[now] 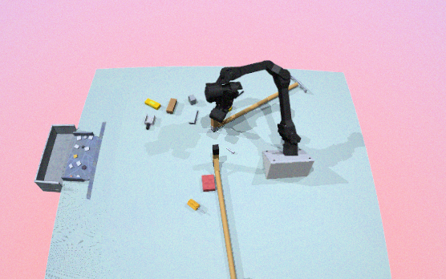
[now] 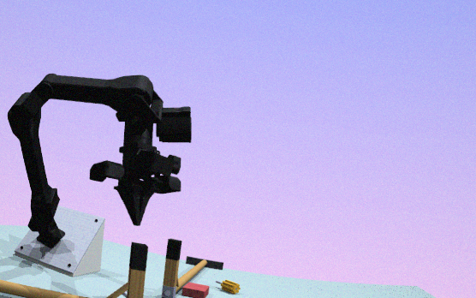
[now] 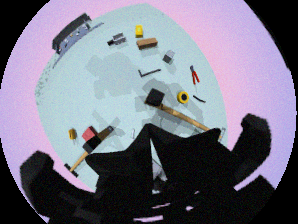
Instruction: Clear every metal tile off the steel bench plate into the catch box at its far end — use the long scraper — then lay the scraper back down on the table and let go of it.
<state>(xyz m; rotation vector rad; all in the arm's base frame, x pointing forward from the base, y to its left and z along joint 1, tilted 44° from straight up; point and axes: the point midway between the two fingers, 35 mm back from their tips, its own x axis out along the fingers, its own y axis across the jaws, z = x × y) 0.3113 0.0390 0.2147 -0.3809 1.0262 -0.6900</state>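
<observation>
Fingers [image 2: 136, 219] pressed together on nothing, hanging above two scrapers [image 1: 223, 208] on the surface [image 1: 321, 224]; tiles [image 1: 79, 163] lie on the plate [image 1: 91, 159] beside the box [image 1: 49, 149]

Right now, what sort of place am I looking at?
Probably a workbench test setup: a robot arm on a pale table, long wooden-handled tools and small hardware lying about, and a grey catch box at the edge.
</observation>
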